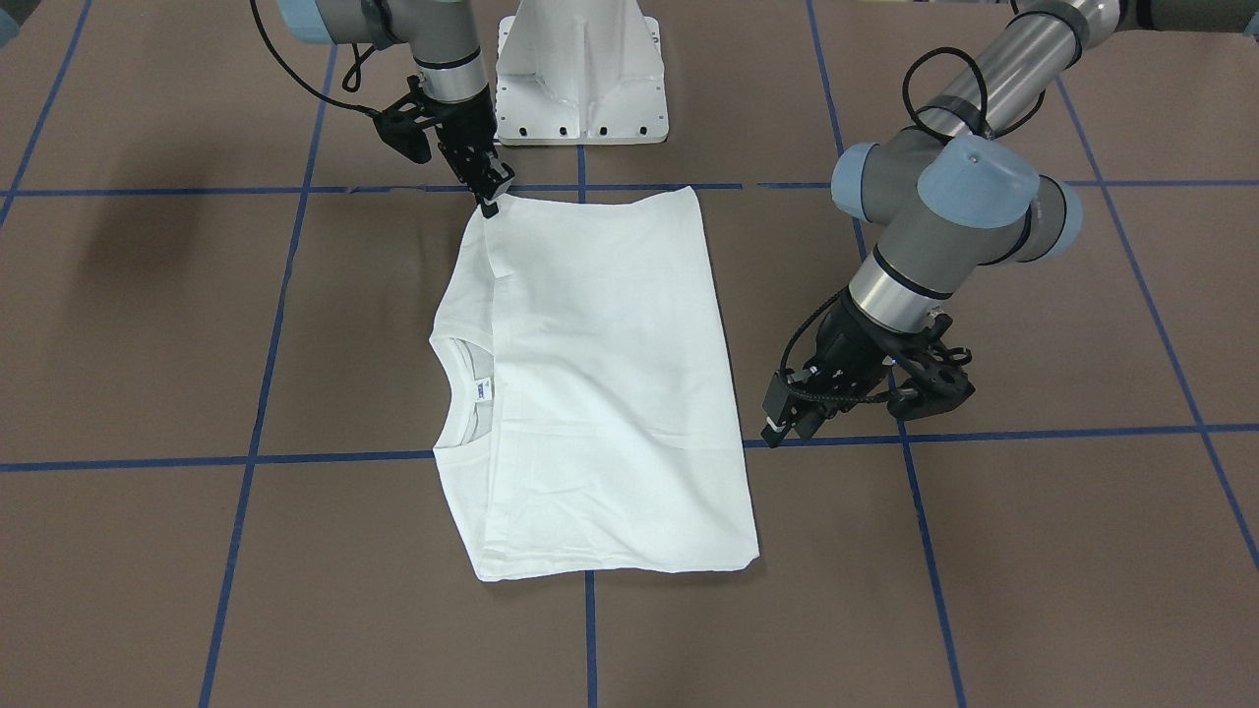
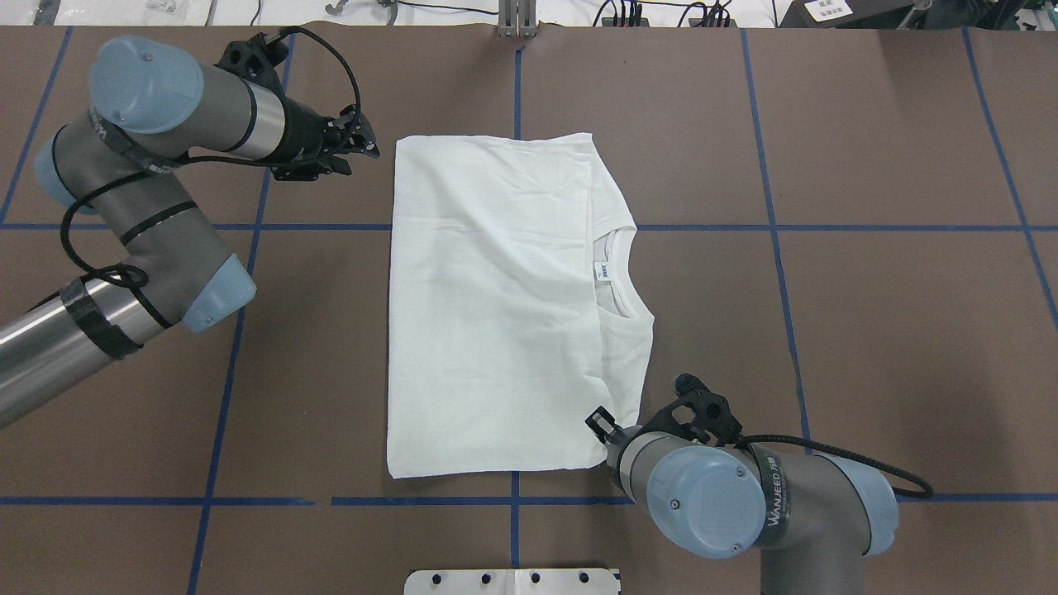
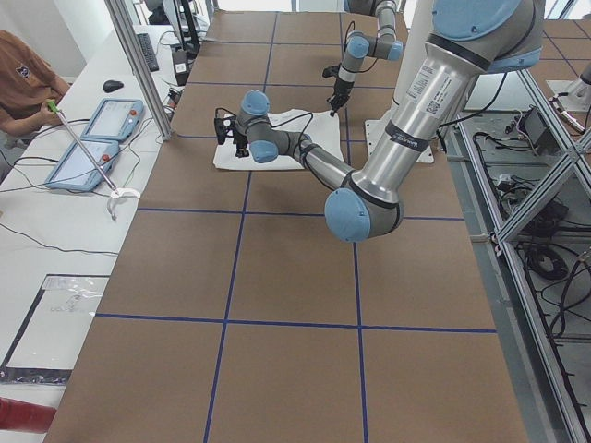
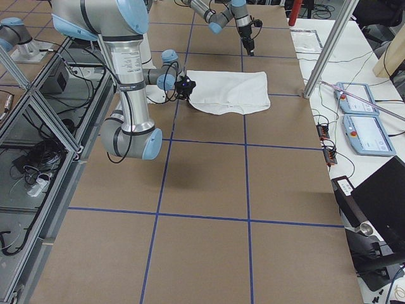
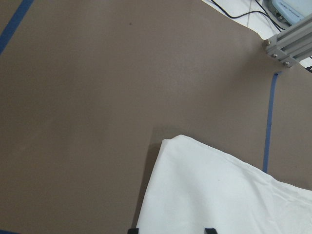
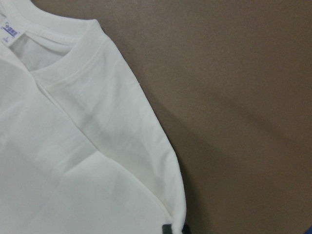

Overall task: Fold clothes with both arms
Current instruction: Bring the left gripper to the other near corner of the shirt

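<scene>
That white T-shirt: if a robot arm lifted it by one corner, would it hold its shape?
Probably not. The T-shirt lies folded in soft layers with small wrinkles, so it would likely droop and unfold. It looks thin and lies very flat, so it is probably light to lift. Pushed across the table, it might bunch up rather than slide whole.

The T-shirt [image 2: 496, 314] is seen as matt white cloth. The table [image 2: 868, 330] is covered in dull, smooth brown sheeting.

Brown table [image 2: 868, 330], blue tape grid [image 2: 826, 227]; white pedestal base [image 1: 580, 79]; operator [image 3: 23, 78] near tablets [image 3: 113, 118].
</scene>
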{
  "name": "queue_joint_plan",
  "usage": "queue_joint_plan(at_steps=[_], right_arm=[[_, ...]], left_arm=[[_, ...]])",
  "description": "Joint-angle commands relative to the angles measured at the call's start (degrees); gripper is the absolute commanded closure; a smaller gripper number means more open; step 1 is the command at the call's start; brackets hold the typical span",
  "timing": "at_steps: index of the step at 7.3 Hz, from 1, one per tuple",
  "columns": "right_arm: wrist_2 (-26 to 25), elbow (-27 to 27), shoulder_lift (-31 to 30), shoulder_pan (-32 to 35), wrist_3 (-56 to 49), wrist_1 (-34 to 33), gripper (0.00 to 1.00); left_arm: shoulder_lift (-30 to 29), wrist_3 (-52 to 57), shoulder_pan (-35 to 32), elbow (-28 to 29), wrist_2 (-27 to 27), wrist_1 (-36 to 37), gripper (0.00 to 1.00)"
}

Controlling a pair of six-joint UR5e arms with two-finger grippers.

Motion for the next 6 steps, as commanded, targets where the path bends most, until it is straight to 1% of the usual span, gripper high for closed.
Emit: queue_joint_plan(at_steps=[1,2,3,4,5,6], right_arm=[[0.26,0.43,-0.10,0.12,0.08,-0.27,1.00],[0.26,0.51,-0.01,0.12,0.09,-0.27,1.00],[0.26,0.52,-0.19,0.21,0.09,-0.19,1.00],[0.35,0.52,-0.10,0.12,0.09,-0.19,1.00],[0.35,0.43,0.16,0.12,0.09,-0.19,1.00],[0.43,0.43,0.16,0.12,0.00,-0.19,1.00]], left_arm=[[7.91,-10.92,7.62,-13.96,0.41,1.35,0.46],[10.83,-15.42,13.07,-19.70,1.71,2.49,0.46],[15.64,-16.34,18.61,-23.32,7.12,2.59,0.46],[18.48,-17.56,21.80,-24.92,9.35,3.11,0.46],[19.55,-22.19,25.92,-25.11,11.72,3.29,0.44],[19.47,-27.89,31.44,-25.20,18.27,3.46,0.45]])
